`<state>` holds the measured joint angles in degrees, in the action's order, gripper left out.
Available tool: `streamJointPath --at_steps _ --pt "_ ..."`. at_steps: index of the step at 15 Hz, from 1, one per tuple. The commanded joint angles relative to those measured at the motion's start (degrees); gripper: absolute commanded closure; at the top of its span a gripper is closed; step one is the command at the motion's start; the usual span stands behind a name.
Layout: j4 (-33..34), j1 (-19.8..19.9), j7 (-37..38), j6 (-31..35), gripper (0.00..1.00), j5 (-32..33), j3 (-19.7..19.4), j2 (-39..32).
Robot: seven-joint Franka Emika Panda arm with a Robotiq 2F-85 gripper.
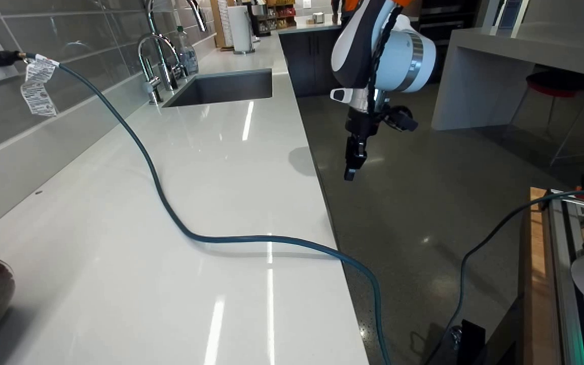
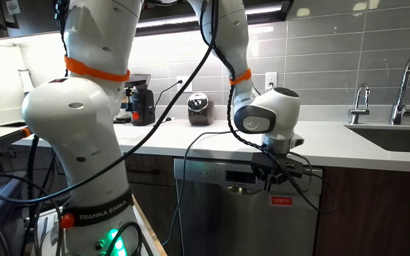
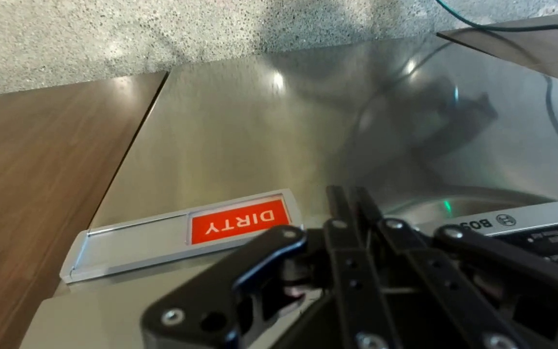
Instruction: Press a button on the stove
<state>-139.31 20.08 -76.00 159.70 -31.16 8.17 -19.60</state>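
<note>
Counted one arm (image 2: 91, 131), with two orange bands (image 2: 98, 72) and one gripper (image 3: 348, 190). In wrist view, found two black fingers (image 3: 339, 206) brought together, thin slit between. In an exterior view, pointing down between 6 and 7 o'clock, over the floor (image 1: 398, 213), apart from the edge of the counter (image 1: 231, 187) at 9 o'clock.

Found one dishwasher (image 2: 247, 220) behind the gripper, under the counter. Noted one control panel (image 2: 189, 171) along its top. On the panel, one group of small buttons (image 2: 213, 173), toward 9 o'clock from the gripper; too small for a sure count. Between buttons and gripper, one dark display (image 2: 240, 177).

On the dishwasher, one sign (image 3: 182, 237), between 8 and 9 o'clock from the fingers in wrist view; read DIRTY, white on red, upside down there, upright in an exterior view.

Taking the clock from the gripper in an exterior view: toward 2 o'clock, one sink (image 2: 400, 138) and two faucets (image 2: 359, 103); between 10 and 11, one metal-lidded jar (image 2: 205, 113); at 10, one black appliance (image 2: 143, 108); toward 11 and 12, two outlets (image 2: 271, 80) on the wall (image 2: 319, 71). In both exterior views, one teal cord (image 1: 150, 162) laid across the counter and hanging over the edge.
</note>
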Motion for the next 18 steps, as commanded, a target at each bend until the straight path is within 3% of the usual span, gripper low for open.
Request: streamJointPath --at_steps 1,18 --pt "1.98 2.95 -4.81 1.82 1.00 -4.96 2.97 -2.87" --pt "6.73 8.96 -13.60 2.53 1.00 -16.91 9.47 -8.28"
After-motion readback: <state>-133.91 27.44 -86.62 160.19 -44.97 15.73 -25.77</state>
